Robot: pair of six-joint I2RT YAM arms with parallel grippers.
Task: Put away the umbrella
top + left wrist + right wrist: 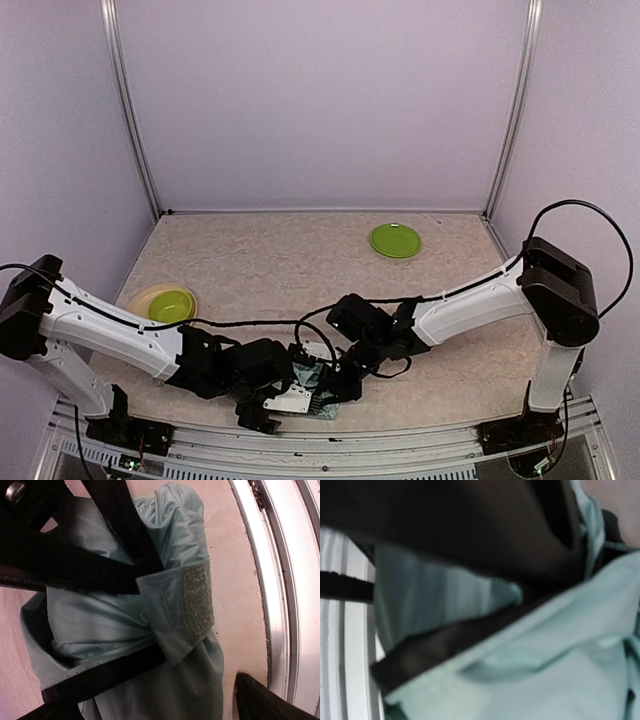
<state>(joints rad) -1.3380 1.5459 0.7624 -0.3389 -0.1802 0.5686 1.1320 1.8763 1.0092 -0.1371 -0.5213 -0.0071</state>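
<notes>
Umbrella (310, 378) bunched, long axis unclear; left hand (115, 625) spread astride it, right hand (338, 386) pinching fabric.

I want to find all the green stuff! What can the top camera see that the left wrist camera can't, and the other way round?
Only the top view: the green plate, the green bowl on a yellow dish, the left arm and the right arm.
Only the left wrist view: the fuzzy patch on the strap of the umbrella.
Both: the mint umbrella lying on the table.
</notes>
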